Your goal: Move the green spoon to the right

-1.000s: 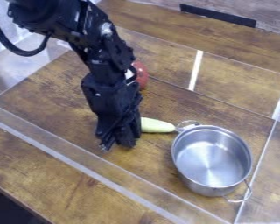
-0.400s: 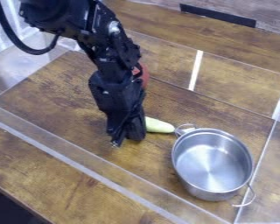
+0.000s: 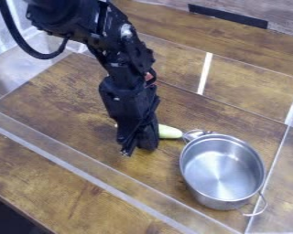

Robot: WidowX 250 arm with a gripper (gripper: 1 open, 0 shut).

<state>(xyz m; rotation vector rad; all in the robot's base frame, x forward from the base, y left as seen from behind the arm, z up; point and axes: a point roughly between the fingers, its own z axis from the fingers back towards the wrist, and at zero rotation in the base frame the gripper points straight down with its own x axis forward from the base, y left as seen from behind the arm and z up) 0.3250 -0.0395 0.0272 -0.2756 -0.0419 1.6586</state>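
The green spoon [image 3: 170, 132] lies on the wooden table, its yellow-green handle pointing left and its small silver bowl touching the pot's rim. My gripper [image 3: 133, 144] points almost straight down at the handle's left end, which it hides. Its dark fingers are closed together over that end, and the spoon still rests on the table.
A shiny steel pot [image 3: 222, 169] stands just right of the spoon. Clear acrylic walls [image 3: 207, 73] fence the work area, with a low front rim [image 3: 63, 160]. Bare wood lies left of the gripper and behind the pot.
The gripper's fingers have drawn together at the spoon's handle end, and the hand has edged slightly right. The spoon has stayed put, but the pot has shifted slightly toward the front right.
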